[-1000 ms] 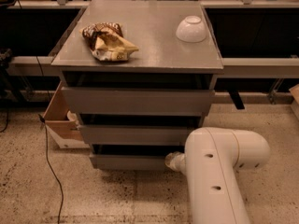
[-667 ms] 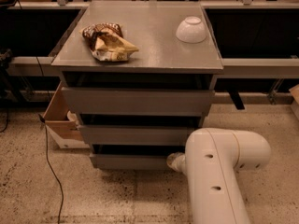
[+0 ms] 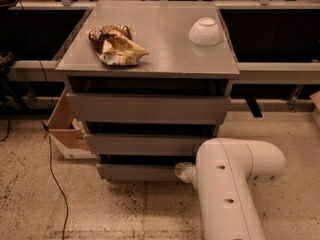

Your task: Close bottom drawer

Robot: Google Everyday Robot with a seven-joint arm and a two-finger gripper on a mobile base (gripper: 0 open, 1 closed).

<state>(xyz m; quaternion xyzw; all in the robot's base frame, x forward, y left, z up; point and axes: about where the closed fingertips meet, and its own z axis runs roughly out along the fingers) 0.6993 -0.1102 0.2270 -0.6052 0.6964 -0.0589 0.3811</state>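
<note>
One view: camera view, looking down on a grey drawer cabinet (image 3: 150, 69) and the speckled floor before it.
Bottom drawer (image 3: 137, 172): lowest of three fronts, close to the floor, with a dark gap above its front edge; I judge it not quite home.
Gripper (image 3: 183, 172): low down at the right end of the bottom drawer's front, touching it or just beside it, largely hidden by the white arm (image 3: 230, 184); how far open it is, and whether it holds anything, I cannot tell.
Cabinet top: an upturned white bowl (image 3: 205, 31) at the back right and a crumpled snack bag (image 3: 116, 45) on the left, well apart.
Left side: a cardboard box (image 3: 67, 126) beside the cabinet, and a dark cable (image 3: 55, 184) trailing over the floor.
Step in hand: probably the closing push itself.
Doing it well: press level and straight back along the drawer's travel. Contact sits far to the right, so the front may skew and bind; a slow, even push should help. Ease off once the front stops, lest the cabinet slide.
</note>
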